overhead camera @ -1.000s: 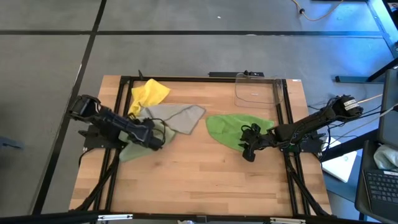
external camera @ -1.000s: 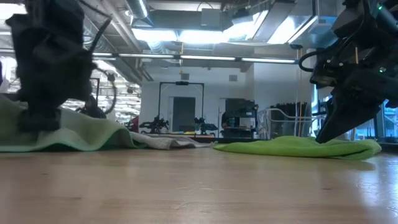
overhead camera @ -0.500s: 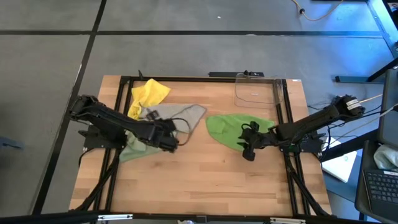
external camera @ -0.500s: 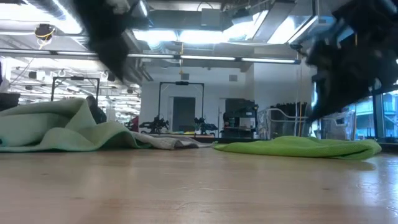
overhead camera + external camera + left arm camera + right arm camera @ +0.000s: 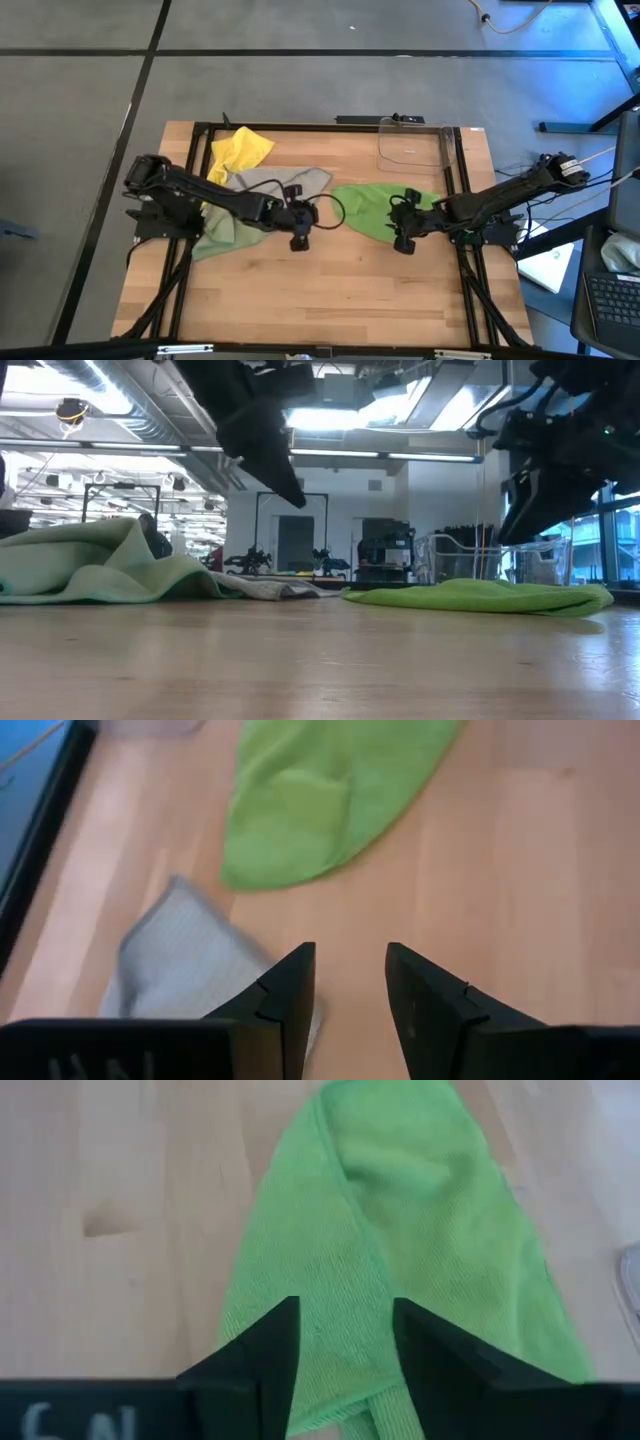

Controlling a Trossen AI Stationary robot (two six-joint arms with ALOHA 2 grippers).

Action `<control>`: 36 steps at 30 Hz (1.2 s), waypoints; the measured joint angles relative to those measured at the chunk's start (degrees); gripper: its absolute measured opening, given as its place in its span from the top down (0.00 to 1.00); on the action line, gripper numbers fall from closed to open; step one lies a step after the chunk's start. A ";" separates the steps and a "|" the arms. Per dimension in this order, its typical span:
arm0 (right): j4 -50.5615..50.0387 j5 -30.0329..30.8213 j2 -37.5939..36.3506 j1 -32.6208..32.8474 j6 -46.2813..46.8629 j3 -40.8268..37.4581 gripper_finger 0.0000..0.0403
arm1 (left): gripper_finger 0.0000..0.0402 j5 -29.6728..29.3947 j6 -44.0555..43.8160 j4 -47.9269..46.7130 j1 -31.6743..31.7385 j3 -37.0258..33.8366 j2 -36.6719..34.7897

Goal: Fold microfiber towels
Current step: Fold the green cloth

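Note:
The bright green towel [image 5: 372, 207] lies loosely spread at the table's right middle; it also shows in the low view [image 5: 480, 597]. The grey-beige towel [image 5: 285, 185] lies mid-table, its left part over the pale olive-green towel [image 5: 215, 238], which is heaped at the left. The yellow towel [image 5: 240, 150] lies crumpled at the far left. My left gripper [image 5: 348, 952] is open and empty, above bare wood between the grey-beige and green towels. My right gripper [image 5: 346, 1305] is open and empty, just above the green towel's near right part.
A clear plastic bin [image 5: 412, 146] stands at the far right edge. Black frame rails [image 5: 196, 170] run along the table's left and right sides. Bare wood [image 5: 320, 290] fills the near half of the table.
My left gripper has risen off the pale olive-green towel and gone toward the table's right, past the grey-beige towel. The olive-green towel stays behind in a heap with a raised fold. My right gripper has lifted slightly off the green towel.

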 joint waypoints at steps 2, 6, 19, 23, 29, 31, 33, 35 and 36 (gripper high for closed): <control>-1.06 -0.71 0.22 -0.59 -0.09 0.64 0.50 | 0.70 2.86 3.48 2.90 0.88 -0.42 0.80; -7.98 -1.50 1.93 -3.82 -0.58 5.39 0.35 | 0.70 9.83 9.46 15.87 4.83 -7.15 1.05; -20.53 -24.12 23.69 -19.90 -20.44 21.62 0.39 | 0.70 38.93 19.65 45.16 19.89 -22.27 0.26; -24.53 -25.83 28.50 -24.47 -24.43 24.59 0.40 | 0.70 43.87 19.89 49.85 21.44 -24.16 0.24; -24.86 -31.67 30.63 -28.98 -28.35 26.36 0.40 | 0.70 44.04 19.97 52.46 21.64 -25.16 0.21; -24.95 -35.10 31.29 -29.32 -29.48 26.36 0.40 | 0.70 44.04 19.96 52.34 21.63 -25.16 0.21; -24.87 -38.50 31.87 -29.15 -29.91 26.36 0.40 | 0.70 44.04 19.96 52.32 21.63 -25.16 0.21; -24.86 -40.06 32.87 -28.23 -29.95 26.34 0.40 | 0.70 43.88 19.91 52.39 21.63 -25.16 0.21; -24.85 -39.89 33.45 -27.68 -29.92 26.34 0.40 | 0.70 43.87 19.81 52.45 21.59 -25.16 0.31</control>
